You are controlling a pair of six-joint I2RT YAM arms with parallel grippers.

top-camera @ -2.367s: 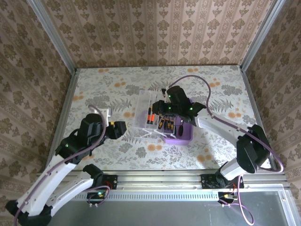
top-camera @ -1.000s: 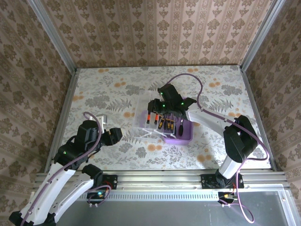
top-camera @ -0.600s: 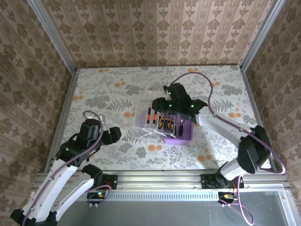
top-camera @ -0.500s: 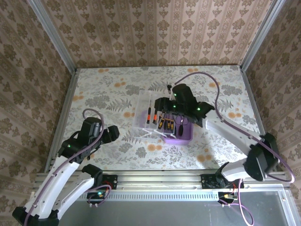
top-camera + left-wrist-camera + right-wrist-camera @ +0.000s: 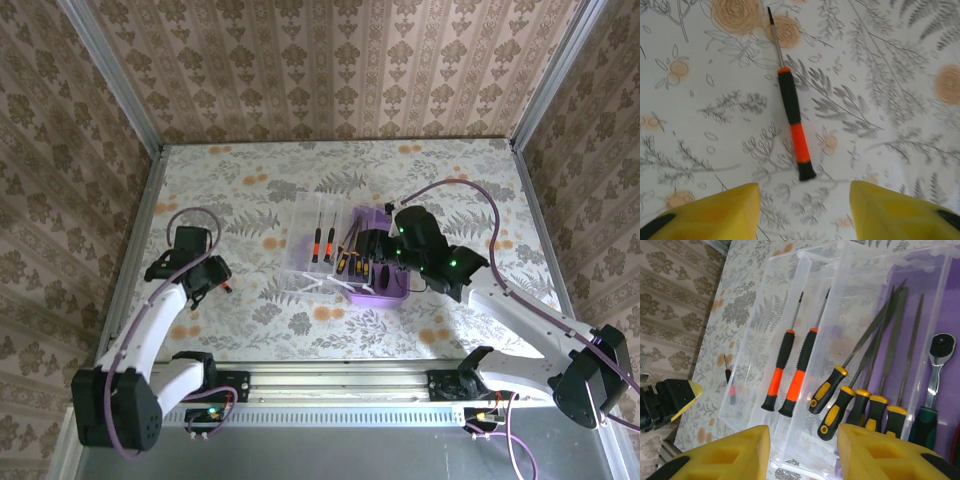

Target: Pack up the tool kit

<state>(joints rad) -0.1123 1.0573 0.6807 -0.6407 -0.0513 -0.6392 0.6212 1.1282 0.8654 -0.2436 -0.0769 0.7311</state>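
The tool kit's purple box (image 5: 392, 292) stands mid-table with its clear lid (image 5: 305, 215) folded open to the left. Two orange-and-black screwdrivers (image 5: 790, 371) lie in the lid (image 5: 765, 325). Yellow-and-black handled tools (image 5: 855, 400) and a ratchet (image 5: 936, 390) lie in the purple half. One more screwdriver (image 5: 791, 112) lies loose on the table left of the kit (image 5: 229, 287). My left gripper (image 5: 805, 215) hangs open just above it, and the handle's butt end is just ahead of the gap. My right gripper (image 5: 802, 452) is open over the box's left side, with nothing between its fingers.
The floral tablecloth (image 5: 440, 330) covers the table. Metal posts and patterned walls (image 5: 330, 70) close in the back and sides. The left gripper's yellow fingertip (image 5: 682, 392) shows beyond the lid in the right wrist view.
My left gripper has moved left, and the loose screwdriver now lies just ahead of it. My right gripper has drawn back right and nearer, from over the lid to the box.
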